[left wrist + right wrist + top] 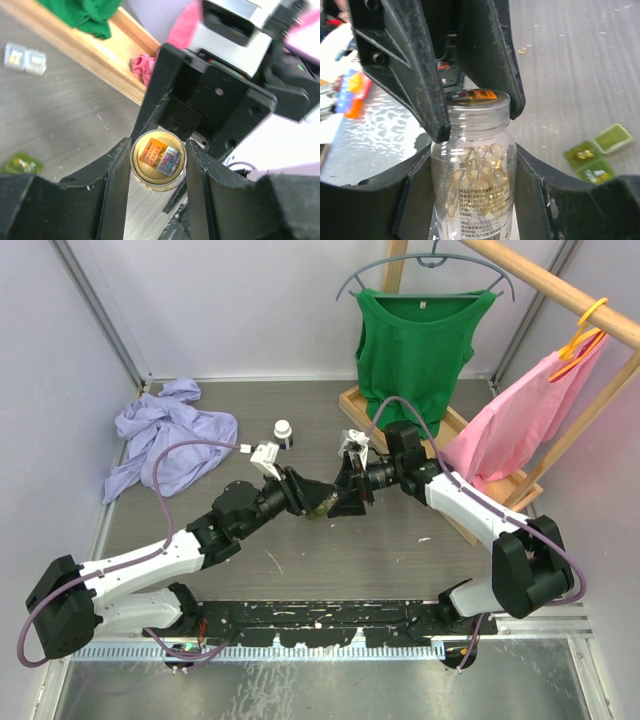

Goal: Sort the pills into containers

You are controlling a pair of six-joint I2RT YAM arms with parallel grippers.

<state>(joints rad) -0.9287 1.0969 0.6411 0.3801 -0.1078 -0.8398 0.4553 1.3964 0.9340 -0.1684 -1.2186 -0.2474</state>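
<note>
My right gripper (350,488) (472,180) is shut on a clear pill bottle (472,190) half full of yellowish softgels, held above the table's middle. My left gripper (310,498) (158,161) meets it head-on. Its fingers (415,80) are closed on the bottle's gold top with the orange sticker (158,156). The olive green pill case (592,155) lies open on the table below, also in the left wrist view (22,163) and the top view (322,510). The clear pill case (25,57) lies near the wooden rack base.
A small white bottle (283,432) stands behind the grippers. A purple cloth (165,440) lies at the back left. A wooden rack (400,415) at the back right holds a green top (415,345) and a pink garment (510,420).
</note>
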